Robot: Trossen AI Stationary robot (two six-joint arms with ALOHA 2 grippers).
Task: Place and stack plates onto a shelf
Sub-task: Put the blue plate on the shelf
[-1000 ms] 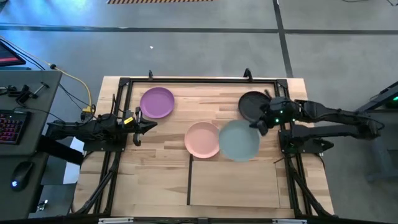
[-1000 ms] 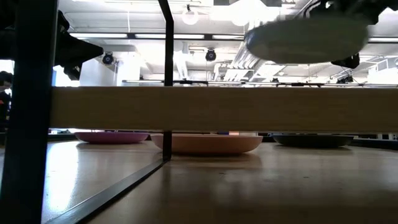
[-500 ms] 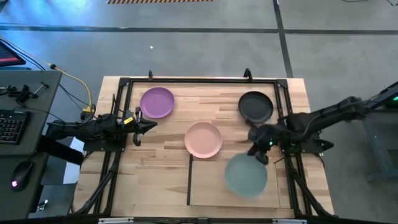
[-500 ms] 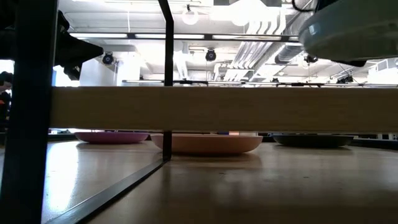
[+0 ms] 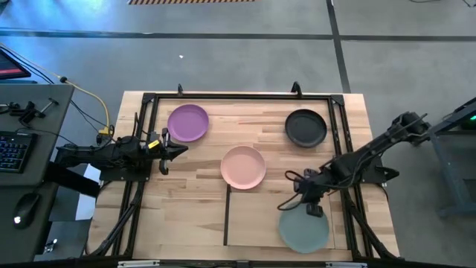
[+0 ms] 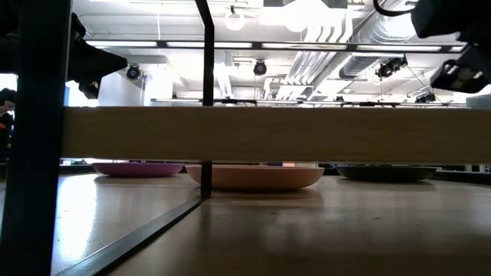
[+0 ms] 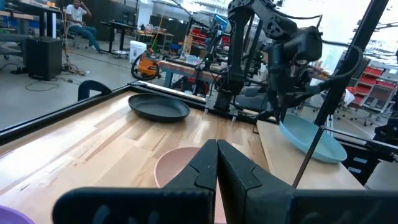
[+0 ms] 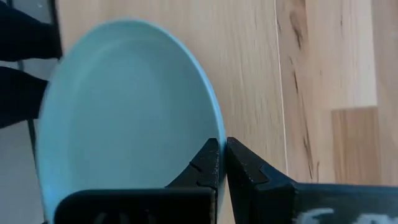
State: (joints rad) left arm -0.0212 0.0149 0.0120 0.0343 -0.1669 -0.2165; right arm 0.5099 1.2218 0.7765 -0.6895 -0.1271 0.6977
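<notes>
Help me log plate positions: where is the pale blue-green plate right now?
In the high view the pale blue-green plate is over the shelf, toward its right near corner, its rim pinched by the right gripper. The pink plate lies beyond the shelf.

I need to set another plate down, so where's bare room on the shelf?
The shelf is bare on its left half, beside the dark edge strip. Its right front corner is crowded: the right claw holds the pale blue-green plate there.

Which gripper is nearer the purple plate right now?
Left. The left gripper sits shut just beside the purple plate; the right gripper is across the table, clamping the blue-green plate over the shelf.
</notes>
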